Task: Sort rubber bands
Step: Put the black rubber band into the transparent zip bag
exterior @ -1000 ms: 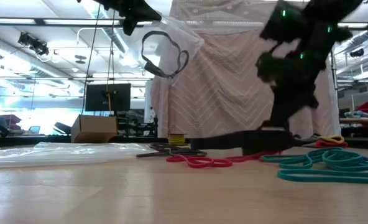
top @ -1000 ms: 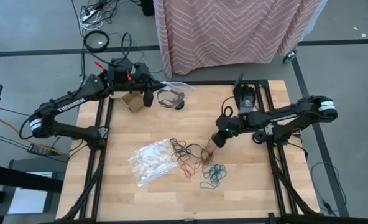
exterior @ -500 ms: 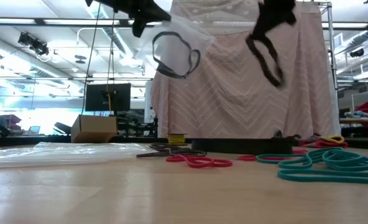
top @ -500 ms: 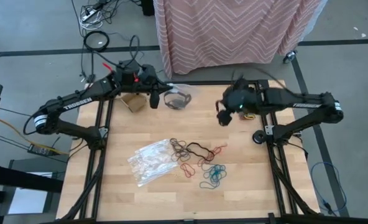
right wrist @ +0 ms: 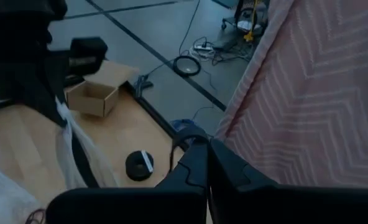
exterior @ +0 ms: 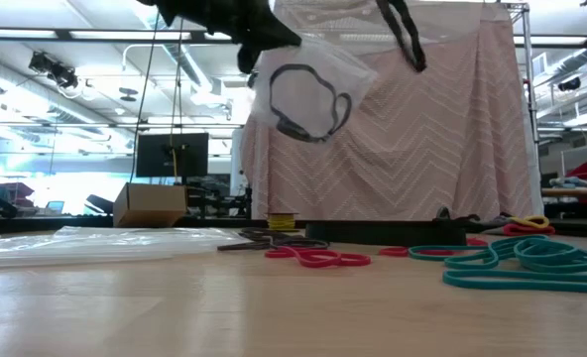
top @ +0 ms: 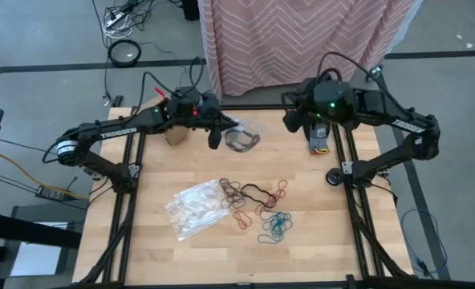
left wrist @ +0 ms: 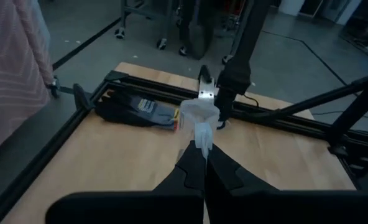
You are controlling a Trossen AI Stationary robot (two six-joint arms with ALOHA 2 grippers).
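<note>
Left gripper [top: 215, 138]: raised above the bench's far edge, left of its middle; its dark fingers [left wrist: 196, 163] are pressed together on the top of a clear crinkly plastic bag [exterior: 308, 94].
Held bag: hangs off the bench below the left gripper, with a large black rubber band [exterior: 307, 103] inside it, the loop standing roughly upright in the low view.
Right gripper [top: 290, 120]: raised above the far edge toward the far right corner; its dark fingers [right wrist: 199, 163] are closed together, pinching a black rubber band [exterior: 405, 32].
Pinched band: it dangles as a narrow loop, long axis running up and down with a slight tilt in the low view.
Loose rubber bands [top: 257, 204]: a scatter of thin black, brown, red and teal loops lying flat on the wooden bench [top: 181, 160], just right of its middle; the teal ones [top: 276, 226] lie nearest the near edge, the red ones [top: 244, 218] beside them.
Flat clear plastic bags [top: 195, 207]: lying just left of the scatter, touching its brown loops.
Small cardboard box [top: 171, 136]: at the far edge, beside the left arm.
</note>
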